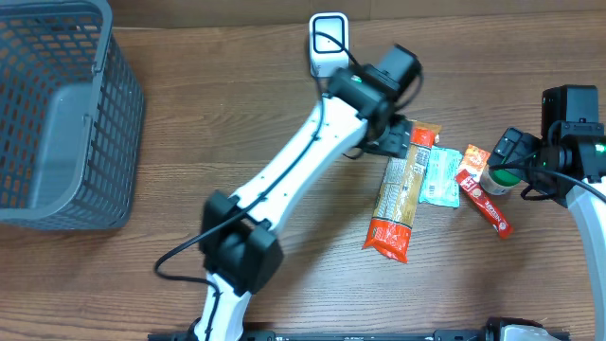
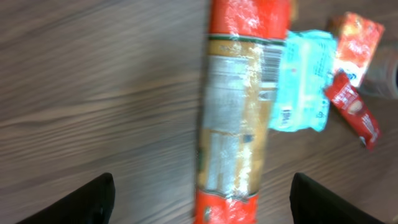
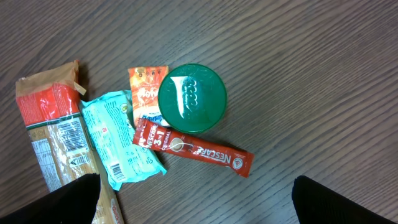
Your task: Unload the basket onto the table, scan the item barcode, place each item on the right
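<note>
Wooden table (image 1: 237, 95), and the left gripper (image 2: 204, 202) hangs spread wide over the pasta pack (image 2: 233, 124), holding nothing; right gripper (image 3: 199, 202) gapes empty above a green lid (image 3: 191, 98).

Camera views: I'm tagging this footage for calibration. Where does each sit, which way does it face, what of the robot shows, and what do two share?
Overhead: above the table, facing straight down; both arms, left gripper and right gripper show.
Left wrist: on the left arm, facing down at the pasta packet; left fingertips in the bottom corners.
Right wrist: on the right arm, facing down at the green lid; right fingertips in the bottom corners.
Shared: both wrist views show the pasta packet and teal sachet.
</note>
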`<state>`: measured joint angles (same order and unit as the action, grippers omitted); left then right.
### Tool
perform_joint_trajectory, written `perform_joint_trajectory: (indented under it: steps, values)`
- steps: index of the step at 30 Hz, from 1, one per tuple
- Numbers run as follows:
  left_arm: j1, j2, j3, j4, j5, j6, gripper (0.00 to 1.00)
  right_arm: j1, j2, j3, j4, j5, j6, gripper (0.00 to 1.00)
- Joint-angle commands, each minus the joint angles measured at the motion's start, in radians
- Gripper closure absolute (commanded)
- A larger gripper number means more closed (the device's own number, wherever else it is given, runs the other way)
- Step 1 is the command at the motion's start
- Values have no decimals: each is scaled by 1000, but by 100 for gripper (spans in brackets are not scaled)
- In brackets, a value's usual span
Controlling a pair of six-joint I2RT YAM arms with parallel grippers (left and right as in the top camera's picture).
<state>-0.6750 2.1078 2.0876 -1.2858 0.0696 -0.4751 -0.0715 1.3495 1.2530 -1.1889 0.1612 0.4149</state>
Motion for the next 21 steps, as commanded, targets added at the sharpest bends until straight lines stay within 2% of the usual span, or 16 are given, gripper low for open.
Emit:
perform_joint_trajectory:
  steps: [1, 6, 13, 21]
  values:
    - [54, -29, 15, -56, -74, 26, 19, -3, -10, 10, 6, 3, 4, 0]
    - [140, -28, 15, -176, -101, 14, 22, -3, -10, 10, 6, 3, 4, 0]
    - [193, -29, 15, -256, -212, -5, 21, -3, -10, 10, 6, 3, 4, 0]
    - [259, -29, 15, -342, -418, -124, 17, -3, -10, 10, 6, 3, 4, 0]
